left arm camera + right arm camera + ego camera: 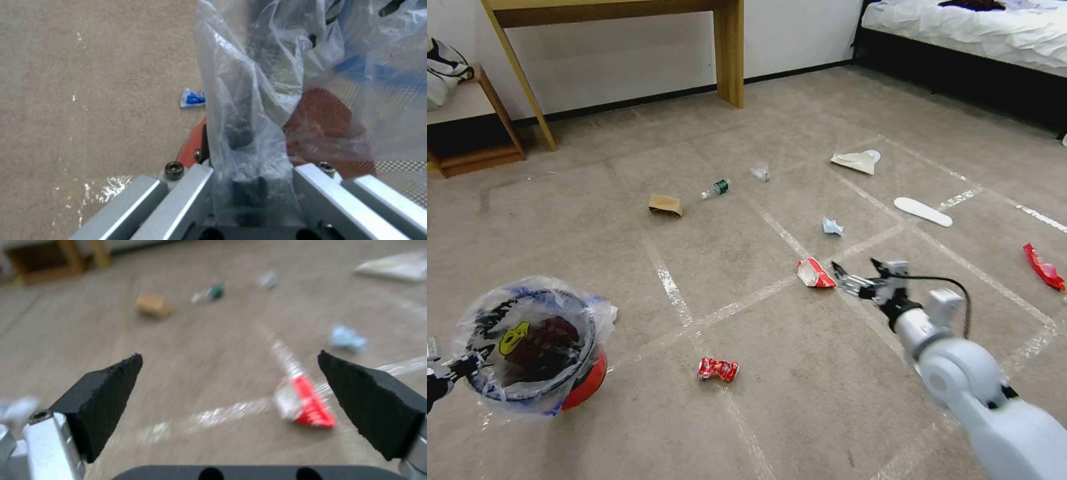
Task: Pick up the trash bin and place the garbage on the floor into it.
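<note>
The trash bin point(527, 347), red with a clear printed liner, is at the lower left, tilted so its mouth faces me. My left gripper point(444, 373) is shut on its rim point(191, 150) through the bag. Garbage lies scattered over the taped floor point(747, 413). My right gripper point(854, 281) hangs open just right of a red-white wrapper point(815, 273). In the right wrist view that wrapper point(307, 403) lies ahead of the gripper point(229, 390), nearer one of its black pads point(369, 396). A crumpled red can point(718, 369) lies closer to me.
Farther out lie a tan paper bag point(666, 205), a small bottle point(716, 189), a blue-white tissue point(832, 227), a cream bag point(857, 160), a white flat piece point(922, 211) and a red wrapper point(1044, 267). Wooden table legs point(728, 53), a low shelf point(474, 133) and a bed point(974, 33) border the floor.
</note>
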{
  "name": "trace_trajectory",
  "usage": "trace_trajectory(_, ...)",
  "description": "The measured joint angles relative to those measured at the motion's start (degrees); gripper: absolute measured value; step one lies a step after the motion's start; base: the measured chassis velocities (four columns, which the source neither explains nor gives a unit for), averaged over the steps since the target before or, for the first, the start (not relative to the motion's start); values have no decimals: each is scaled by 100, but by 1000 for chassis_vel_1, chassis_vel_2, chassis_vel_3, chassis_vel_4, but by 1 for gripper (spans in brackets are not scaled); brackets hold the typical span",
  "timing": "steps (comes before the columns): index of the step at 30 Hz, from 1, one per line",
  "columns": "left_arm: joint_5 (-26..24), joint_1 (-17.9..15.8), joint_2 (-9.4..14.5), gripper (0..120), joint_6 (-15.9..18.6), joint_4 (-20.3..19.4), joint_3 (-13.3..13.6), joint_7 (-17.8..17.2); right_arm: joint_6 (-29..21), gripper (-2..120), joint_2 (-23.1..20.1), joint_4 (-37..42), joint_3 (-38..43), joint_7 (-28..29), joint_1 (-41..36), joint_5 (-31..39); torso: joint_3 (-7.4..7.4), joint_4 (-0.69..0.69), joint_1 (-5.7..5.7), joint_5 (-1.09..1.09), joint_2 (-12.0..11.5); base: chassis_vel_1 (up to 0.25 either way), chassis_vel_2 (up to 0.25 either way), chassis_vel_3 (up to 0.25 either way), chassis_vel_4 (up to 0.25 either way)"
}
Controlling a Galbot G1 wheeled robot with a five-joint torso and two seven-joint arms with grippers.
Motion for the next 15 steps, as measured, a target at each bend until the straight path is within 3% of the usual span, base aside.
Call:
trace_trajectory(3, 5, 55, -48, 1, 0, -3, -97, -17, 28, 100, -179, -617, -1637, -244, 947, -221, 0, -4, 0, 0, 0, 0, 0, 0, 0)
trace_trajectory(6, 5, 77, -64, 1, 0, -3, -137, -20, 41, 100, -179, -821, -2160, -388, 1331, -318, 0, -3, 0, 0, 0, 0, 0, 0, 0)
trace_trajectory(8, 4, 135, -110, 1, 0, -4, -222, -17, 116, 100, -79, -1289, -3185, -740, 2206, -614, -1, 0, 0, -2, 0, 0, 0, 0, 0)
trace_trajectory(12, 1, 210, -175, 1, 0, -39, -333, -12, 212, 100, 118, -1825, -4228, -1215, 2970, -933, 0, 2, 0, -2, 0, 0, 0, 0, 0)
trace_trajectory(15, -5, 234, -197, 1, 0, -55, -374, -8, 229, 100, 167, -1985, -4548, -1467, 3184, -1061, 0, 0, 1, -1, 0, 0, 0, 0, 0)
